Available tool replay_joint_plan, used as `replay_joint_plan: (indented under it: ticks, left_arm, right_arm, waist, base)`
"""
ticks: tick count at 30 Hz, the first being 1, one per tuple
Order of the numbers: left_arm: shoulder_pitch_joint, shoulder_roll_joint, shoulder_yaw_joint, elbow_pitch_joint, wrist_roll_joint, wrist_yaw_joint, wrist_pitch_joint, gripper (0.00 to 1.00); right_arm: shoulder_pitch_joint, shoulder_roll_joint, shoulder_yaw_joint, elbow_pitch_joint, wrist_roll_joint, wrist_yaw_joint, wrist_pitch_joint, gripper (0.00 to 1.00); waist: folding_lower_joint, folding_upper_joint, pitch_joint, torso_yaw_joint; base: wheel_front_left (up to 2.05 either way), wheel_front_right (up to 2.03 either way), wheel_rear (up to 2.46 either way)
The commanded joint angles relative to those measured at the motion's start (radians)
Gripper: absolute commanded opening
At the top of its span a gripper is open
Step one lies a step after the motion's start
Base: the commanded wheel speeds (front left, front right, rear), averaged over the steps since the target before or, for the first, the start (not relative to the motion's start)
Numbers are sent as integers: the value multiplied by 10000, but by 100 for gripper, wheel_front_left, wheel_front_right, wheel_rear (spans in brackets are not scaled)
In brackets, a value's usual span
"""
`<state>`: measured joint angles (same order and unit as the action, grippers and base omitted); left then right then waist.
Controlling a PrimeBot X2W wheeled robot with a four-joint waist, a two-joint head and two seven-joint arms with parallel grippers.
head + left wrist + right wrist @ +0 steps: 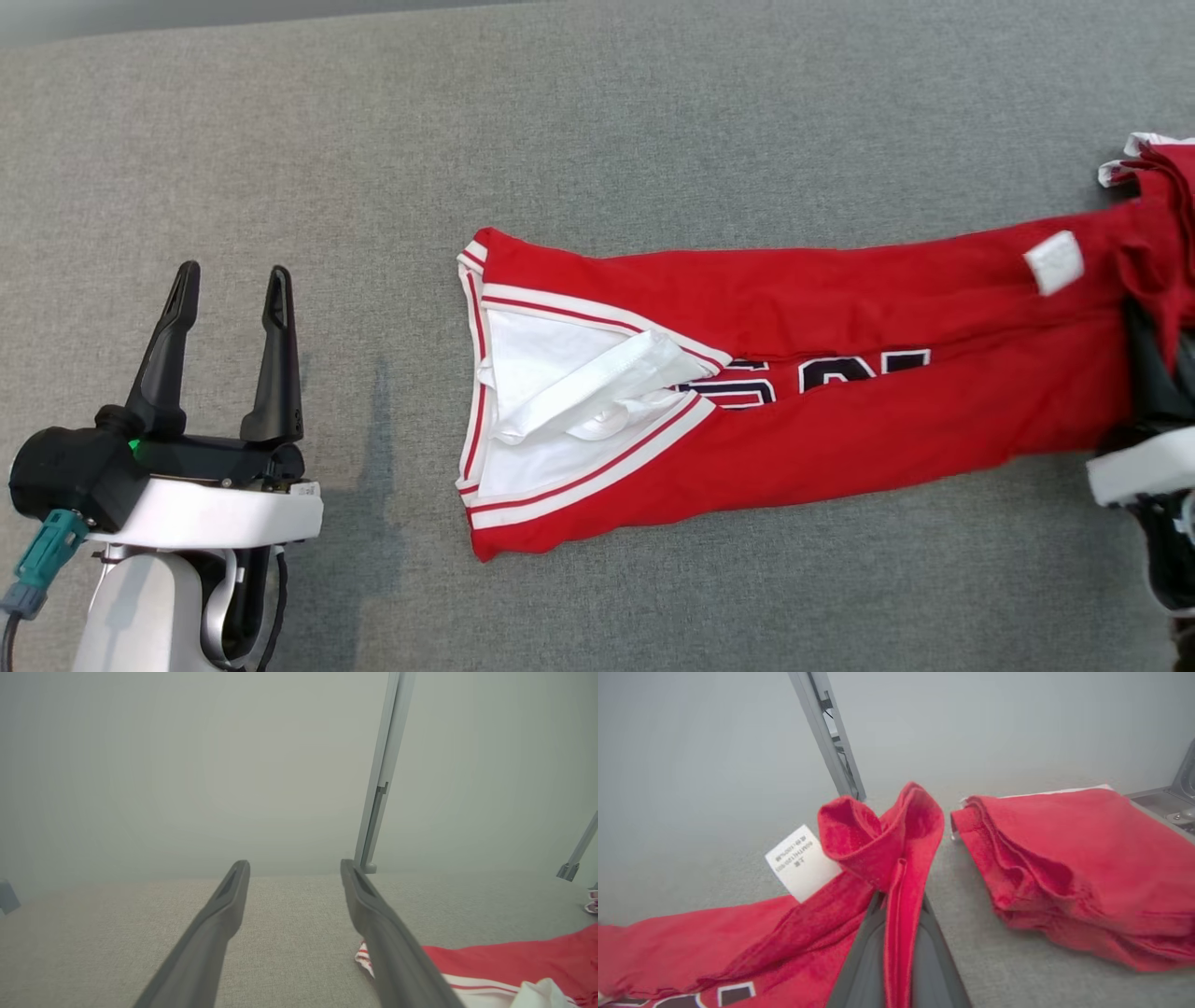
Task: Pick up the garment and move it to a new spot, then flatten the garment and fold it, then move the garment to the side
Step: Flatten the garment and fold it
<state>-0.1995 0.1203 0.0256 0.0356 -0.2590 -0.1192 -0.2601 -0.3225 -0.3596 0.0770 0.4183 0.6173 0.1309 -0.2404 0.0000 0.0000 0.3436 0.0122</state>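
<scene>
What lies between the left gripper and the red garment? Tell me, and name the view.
Bare grey surface lies between the left gripper and the red garment; the head view shows it.

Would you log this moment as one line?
left gripper: open, clear | right gripper: shut on red jersey | jersey mostly flat on grey fabric surface

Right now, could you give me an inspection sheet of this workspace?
Surface: grey fabric tabletop, flat.
Job's things: red garment laid out long, white label showing.
Clutter: second red folded cloth beside the garment's right end.
Fingers: left fingers open, clear of the garment; right fingers shut on the garment's end.
Cables: teal plug and black cable at the left wrist.
Surroundings: grey metal posts, pale wall.
</scene>
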Motion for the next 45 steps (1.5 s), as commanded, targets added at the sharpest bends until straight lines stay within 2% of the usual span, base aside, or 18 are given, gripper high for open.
replay_joint_plan:
  ticks: [1,5,9,14,18,22,33,34,35,36,41,45]
  left_arm:
    - [16,27,37,2,46,-46,-31,100]
    - [70,11,24,29,75,-55,-31,100]
    - [96,10,-58,68,105,-70,-31,100]
    - [-54,-25,-259,122,84,-97,-31,100]
    - [-222,-100,-511,186,17,-115,-32,100]
    - [-426,-216,-709,253,-74,-130,-32,100]
    - [-766,-299,-964,491,-110,-108,-32,100]
    - [-783,-299,-969,502,-111,-109,-32,100]
    - [-791,-298,-977,516,-116,-110,-32,100]
    - [-795,-289,-980,526,-125,-111,-32,100]
    - [-777,-212,-921,534,-149,-113,-32,100]
    - [-635,-165,-802,506,-124,-114,-32,100]
  right_arm:
    - [-55,55,46,-191,-66,-3,41,0]
    - [-254,561,503,-1615,-304,-1,558,0]
    - [-522,1408,1100,-2866,-532,-1,1147,0]
    - [-1060,2561,2168,-3469,-866,-1,1634,0]
    - [-1425,2960,3234,-2880,-933,-1,1738,0]
    - [-1713,3050,4140,-1748,-836,-1,1385,0]
    - [-2900,3064,6332,215,841,-1,32,1]
    - [-2986,3064,6457,319,927,-1,-24,43]
    - [-3053,3061,6567,386,1012,-1,-72,94]
    - [-3110,3066,6699,401,1123,-1,-118,100]
    - [-3234,3053,7055,107,1353,-1,-231,100]
    - [-3041,3055,6770,-525,1049,-1,-258,100]
  waist:
    - [0,0,-32,-16]
    - [0,0,-156,-61]
    - [0,0,-242,-4]
    - [0,0,-216,251]
    - [0,0,-91,642]
    - [0,0,77,1000]
    - [0,0,444,1345]
    - [0,0,454,1333]
    - [0,0,462,1319]
    - [0,0,463,1294]
    - [0,0,393,1077]
    - [0,0,285,838]
  base:
    - [0,0,0]
    - [0,0,0]
    - [0,0,0]
    - [0,0,0]
    - [0,0,0]
    - [0,0,0]
    - [0,0,0]
    - [0,0,0]
    - [0,0,0]
    - [0,0,0]
    - [0,0,0]
    - [0,0,0]
